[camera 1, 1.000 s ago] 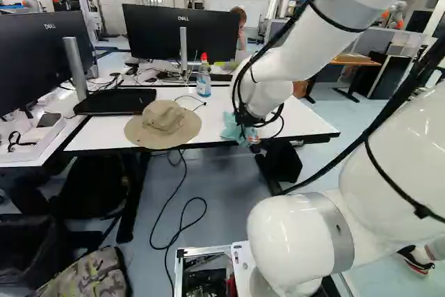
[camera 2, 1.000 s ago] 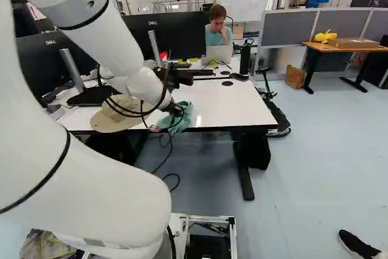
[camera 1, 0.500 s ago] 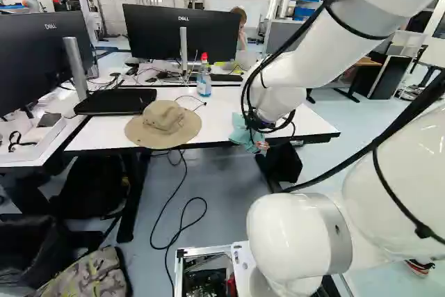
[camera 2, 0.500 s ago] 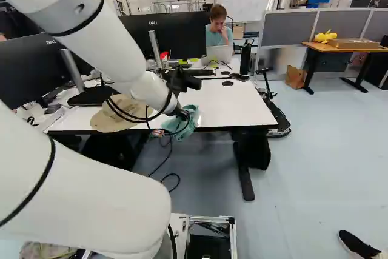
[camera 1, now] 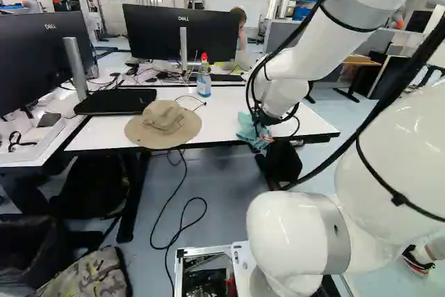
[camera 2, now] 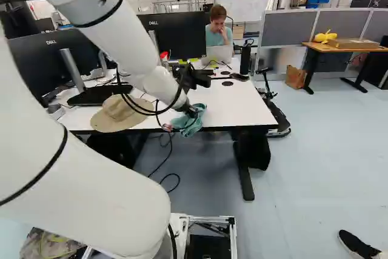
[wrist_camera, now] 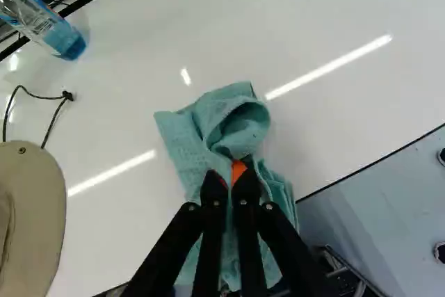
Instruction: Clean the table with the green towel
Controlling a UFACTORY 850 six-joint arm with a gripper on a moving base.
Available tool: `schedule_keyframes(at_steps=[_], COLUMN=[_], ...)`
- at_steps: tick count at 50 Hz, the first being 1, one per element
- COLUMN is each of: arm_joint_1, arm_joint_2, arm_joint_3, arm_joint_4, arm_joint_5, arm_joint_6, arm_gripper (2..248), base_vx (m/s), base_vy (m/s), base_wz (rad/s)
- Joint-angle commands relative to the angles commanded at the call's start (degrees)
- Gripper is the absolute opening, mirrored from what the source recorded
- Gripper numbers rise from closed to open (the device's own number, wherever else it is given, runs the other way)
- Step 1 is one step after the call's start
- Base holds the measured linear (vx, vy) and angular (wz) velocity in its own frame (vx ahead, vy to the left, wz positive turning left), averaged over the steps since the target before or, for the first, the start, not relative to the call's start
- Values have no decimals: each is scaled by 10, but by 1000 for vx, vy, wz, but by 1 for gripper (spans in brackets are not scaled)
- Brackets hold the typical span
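Pinching the green towel (wrist_camera: 191,140) (quite crumpled), the tool (camera 2: 193,114) hangs over the table (camera 2: 233,104).

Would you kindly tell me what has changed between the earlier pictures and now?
The end effector, gripping the towel, has moved rightward in both base views, along the near edge of the table. The hat and bottle stayed put.
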Motion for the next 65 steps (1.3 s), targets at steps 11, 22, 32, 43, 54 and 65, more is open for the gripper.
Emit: schedule_keyframes(at_steps=[11,22,32,43,54,65], arm_joint_1=[4,7,10,13,18,35], arm_joint_2=[-36,-71,-101,-132,-162,-177], arm_joint_3=[-34,-68,-98,-131,-164,-180], arm_joint_4=[0,0,0,0,0,0], arm_joint_5=[0,0,0,0,0,0], arm_joint_6=[0,0,0,0,0,0], arm_gripper=[25,25,25,25,25,25], base_vx=[0,0,0,0,0,0], base_vy=[0,0,0,0,0,0], base_wz=[0,0,0,0,0,0])
